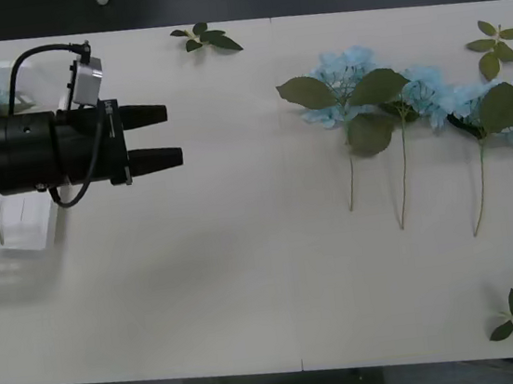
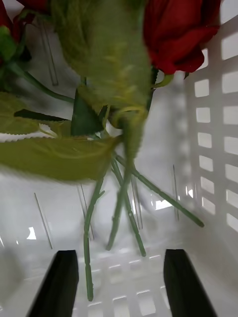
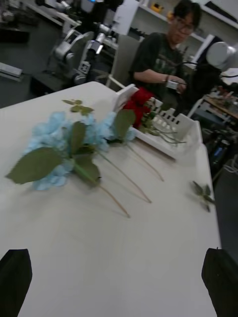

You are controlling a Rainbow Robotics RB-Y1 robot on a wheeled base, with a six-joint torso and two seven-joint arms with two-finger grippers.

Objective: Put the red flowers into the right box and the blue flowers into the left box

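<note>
Black left gripper (image 1: 173,134), fingers apart and holding nothing, sits at the left of the front view over bare white table (image 1: 248,277). Left box (image 1: 10,243) lies beneath the arm at the left edge. Blue flowers (image 1: 404,99), three stems, lie at upper right. Right gripper (image 2: 119,282), fingers apart, hangs inside the right box (image 2: 213,124) over the red flowers (image 2: 178,34).
</note>
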